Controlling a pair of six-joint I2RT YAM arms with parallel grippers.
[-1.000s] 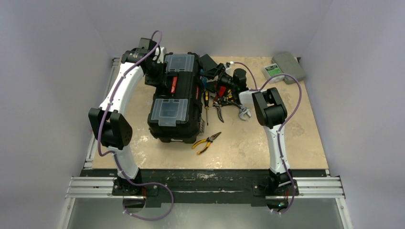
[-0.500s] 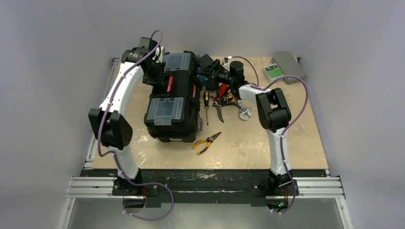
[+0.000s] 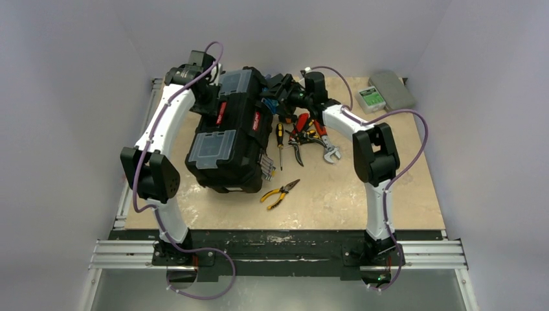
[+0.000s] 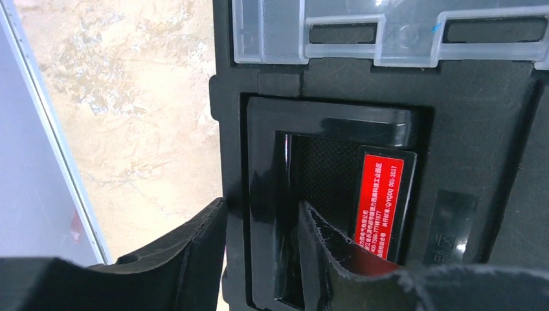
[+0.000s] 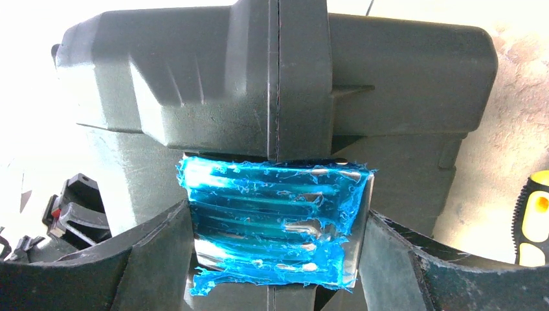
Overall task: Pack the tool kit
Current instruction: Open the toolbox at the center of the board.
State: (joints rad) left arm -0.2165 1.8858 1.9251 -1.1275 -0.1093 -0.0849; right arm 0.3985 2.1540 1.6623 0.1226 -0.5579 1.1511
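Wrist views alone: left pincer (image 4: 261, 208) pinching toolbox handle (image 4: 324, 125), right pincer (image 5: 277, 214) spread astride latch (image 5: 259, 249)

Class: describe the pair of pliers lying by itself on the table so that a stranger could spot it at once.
Start at the big black toolbox on the tan table. Just off its near right corner lie the yellow-handled pliers. Unlike the red-handled tools heaped farther back, they lie alone.
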